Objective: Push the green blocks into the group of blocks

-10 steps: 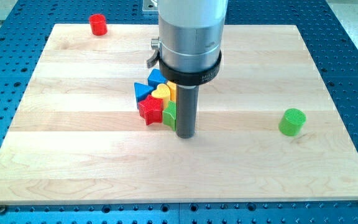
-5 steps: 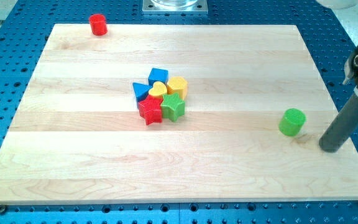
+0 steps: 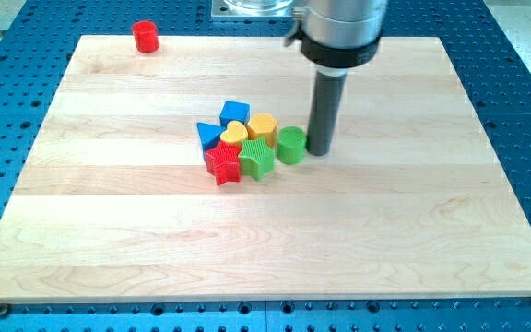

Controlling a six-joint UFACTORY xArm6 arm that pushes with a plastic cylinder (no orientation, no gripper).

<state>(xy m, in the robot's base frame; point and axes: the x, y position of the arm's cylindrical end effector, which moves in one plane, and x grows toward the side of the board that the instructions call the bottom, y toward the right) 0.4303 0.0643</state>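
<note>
Tip (image 3: 320, 151) against green cylinder (image 3: 290, 146)

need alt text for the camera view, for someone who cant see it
My tip rests on a wooden board just right of a green cylinder, which sits against a central cluster: green star, red star, yellow heart, yellow block, and two blue blocks. A red cylinder stands alone at the view's top left.
</note>
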